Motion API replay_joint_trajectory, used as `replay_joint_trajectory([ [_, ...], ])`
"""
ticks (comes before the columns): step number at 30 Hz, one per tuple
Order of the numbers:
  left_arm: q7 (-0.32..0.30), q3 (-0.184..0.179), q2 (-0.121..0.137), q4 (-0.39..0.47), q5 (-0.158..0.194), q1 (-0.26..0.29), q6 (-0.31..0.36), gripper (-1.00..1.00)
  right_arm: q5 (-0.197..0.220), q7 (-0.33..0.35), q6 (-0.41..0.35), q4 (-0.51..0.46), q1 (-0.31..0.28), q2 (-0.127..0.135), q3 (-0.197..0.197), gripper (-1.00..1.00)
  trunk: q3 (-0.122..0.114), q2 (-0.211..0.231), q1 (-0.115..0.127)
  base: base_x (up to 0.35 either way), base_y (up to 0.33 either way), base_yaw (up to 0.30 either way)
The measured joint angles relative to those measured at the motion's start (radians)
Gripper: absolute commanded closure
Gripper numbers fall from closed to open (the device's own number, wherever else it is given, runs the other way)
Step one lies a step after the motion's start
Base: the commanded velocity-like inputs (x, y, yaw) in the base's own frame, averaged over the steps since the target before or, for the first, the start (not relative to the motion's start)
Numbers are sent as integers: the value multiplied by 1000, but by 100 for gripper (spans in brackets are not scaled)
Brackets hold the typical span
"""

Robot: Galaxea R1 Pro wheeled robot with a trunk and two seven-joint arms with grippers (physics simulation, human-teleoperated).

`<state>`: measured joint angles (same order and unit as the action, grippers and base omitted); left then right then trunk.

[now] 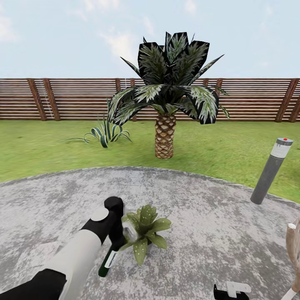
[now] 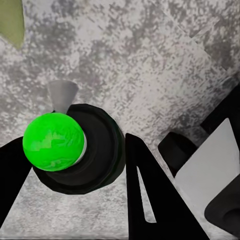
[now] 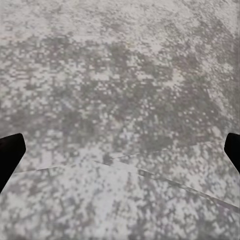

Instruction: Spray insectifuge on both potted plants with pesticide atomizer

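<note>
One potted plant (image 1: pixel 146 231), a low rosette of pale-speckled green leaves, stands on the round grey patio (image 1: pixel 200 208); its leaves mostly cover its pot. The second potted plant is out of view. My left gripper (image 1: pixel 118 236) is shut on the pesticide atomizer (image 1: pixel 109 258), a dark green bottle with a white label, held right beside the plant's left leaves. In the left wrist view the atomizer's bright green cap (image 2: pixel 54 141) and grey nozzle (image 2: pixel 62 95) sit between black fingers (image 2: pixel 150 200). My right gripper (image 3: pixel 120 150) hangs open over bare paving, low at the head view's right.
Beyond the patio lies lawn (image 1: pixel 233 146) with a big palm (image 1: pixel 165 137), a spiky striped plant (image 1: pixel 105 134) and a brown slat fence (image 1: pixel 75 100). A grey bollard lamp (image 1: pixel 271 171) stands at the patio's right edge. A woven chair (image 1: pixel 294 250) shows at the far right.
</note>
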<state>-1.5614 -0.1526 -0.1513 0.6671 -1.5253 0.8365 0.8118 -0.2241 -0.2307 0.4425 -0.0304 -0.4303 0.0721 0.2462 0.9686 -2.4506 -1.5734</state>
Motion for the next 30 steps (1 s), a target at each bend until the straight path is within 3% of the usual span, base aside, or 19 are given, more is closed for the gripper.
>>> replay_joint_trajectory([
  [2, 0, 2, 27, -3, 2, -12, -2, 100, 0, 0, 0, 0, 0, 0, 0, -100, 0, 0, 0, 0, 0, 0],
  [4, 0, 3, 81, -5, 5, -40, -4, 100, 0, 0, 0, 0, 0, 0, 0, -100, 0, 0, 0, 0, 0, 0],
  [9, 0, 11, 169, -5, 4, -73, -7, 100, 0, 0, 1, 0, 0, 0, 0, -100, 0, 0, 0, 0, 0, 34],
  [13, 0, 12, 175, -1, 5, -73, -6, 100, 0, -1, 1, 0, 0, -2, 0, -100, 0, 0, 0, 0, 0, 202],
  [22, 0, 12, 160, 7, 7, -73, -3, 100, 0, -2, 1, 0, 0, 0, 0, -100, 0, 0, 0, -48, -175, 17],
  [30, 0, 10, 138, 11, 11, -73, 0, 100, 1, 0, 0, 0, 0, 2, 0, -100, -6, 0, -1, -269, -149, -179],
])
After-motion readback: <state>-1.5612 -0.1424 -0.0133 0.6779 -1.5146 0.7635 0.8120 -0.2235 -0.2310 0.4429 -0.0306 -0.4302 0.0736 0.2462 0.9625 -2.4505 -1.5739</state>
